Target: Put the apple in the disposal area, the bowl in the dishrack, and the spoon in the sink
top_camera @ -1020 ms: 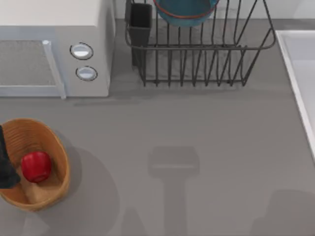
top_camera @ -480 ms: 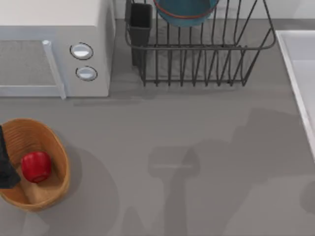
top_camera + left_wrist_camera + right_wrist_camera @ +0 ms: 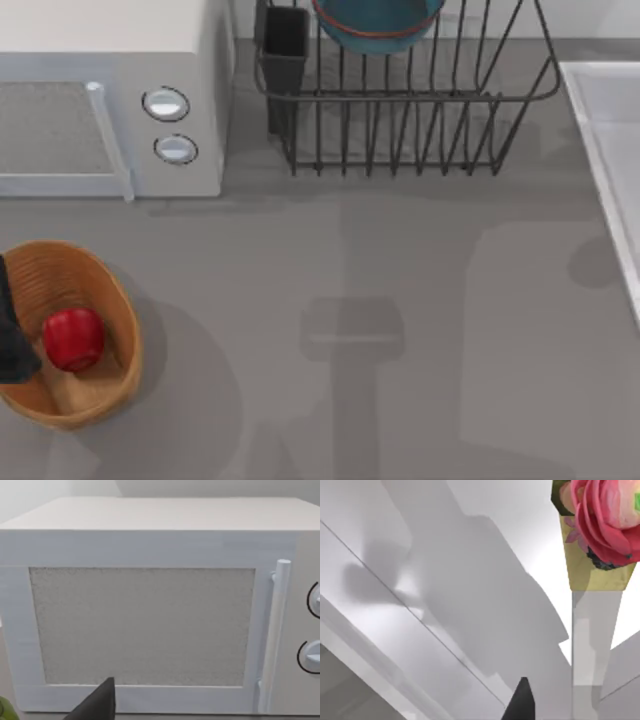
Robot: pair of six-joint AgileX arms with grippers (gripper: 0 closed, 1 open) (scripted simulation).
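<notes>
Apple [image 3: 73,338] sat inside the disposal area [image 3: 110,385], the tan wicker basket at the near left of the grey table [image 3: 400,300] in the top view. It lay on the basket floor toward the left half, touching no wall that I could make out. Left gripper [image 3: 12,345] showed as a dark shape at the left edge, overlapping the basket's left rim, just beside the apple; fingers' state: cannot tell. Left wrist view had one dark finger tip [image 3: 97,705] low in frame, pointed at the white microwave [image 3: 110,100] door, handle and two knobs to one side of the door.

Farther back, microwave stood at the far left. Dishrack [image 3: 400,110] stood to its right at the far middle, black utensil cup [image 3: 286,50] at its left corner. Bowl [image 3: 375,22] was in the rack, tilted between the wires, partly cut off at the top edge.

Sink [image 3: 612,170] ran along the right edge, white raised rim visible. Right wrist view showed pale basin surfaces [image 3: 420,605], a dark finger tip [image 3: 520,702] and a pink flower in a yellow pot [image 3: 597,527]. Right fingers: cannot tell either.
</notes>
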